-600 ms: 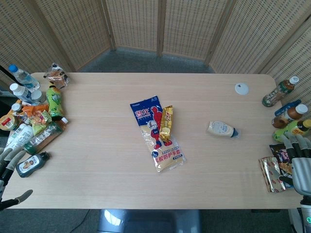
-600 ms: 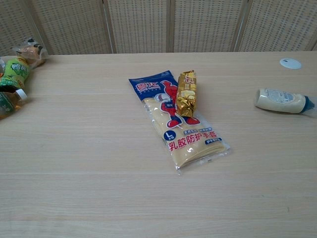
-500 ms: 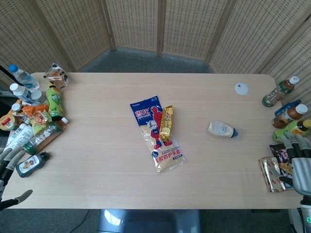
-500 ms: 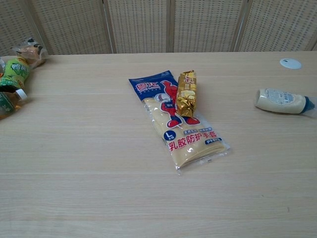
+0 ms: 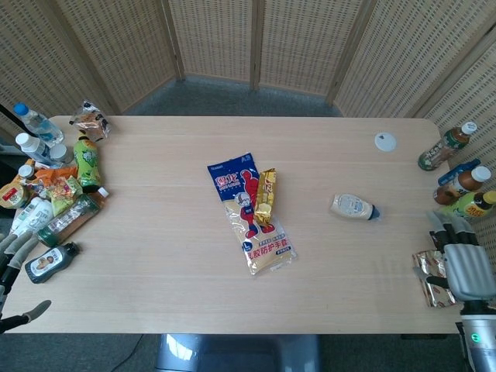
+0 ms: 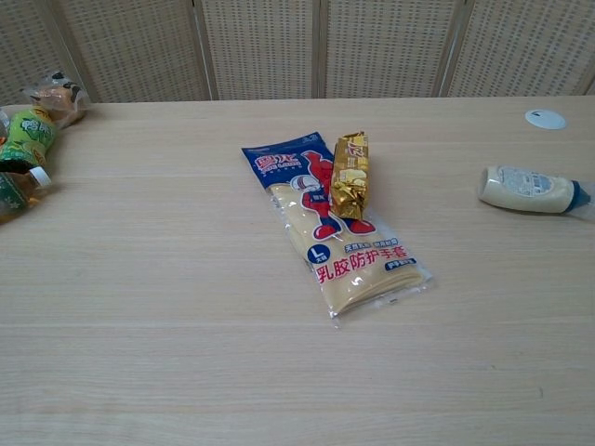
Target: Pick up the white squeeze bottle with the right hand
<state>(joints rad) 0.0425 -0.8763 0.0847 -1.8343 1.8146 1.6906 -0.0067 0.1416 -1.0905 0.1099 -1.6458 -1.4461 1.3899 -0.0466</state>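
The bottle lies on its side on the table toward the right edge, well apart from the right hand, which moves empty at that edge with fingers loosely spread

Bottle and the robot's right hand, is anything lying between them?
Only a little. In the head view, bare table and the edge of a foil packet lie between the white bottle and the right hand.

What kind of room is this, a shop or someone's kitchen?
Probably neither: it looks like a test setup. Woven screens fence in a plain wooden table, groceries are heaped at its ends, and a robot's right hand moves nearby.
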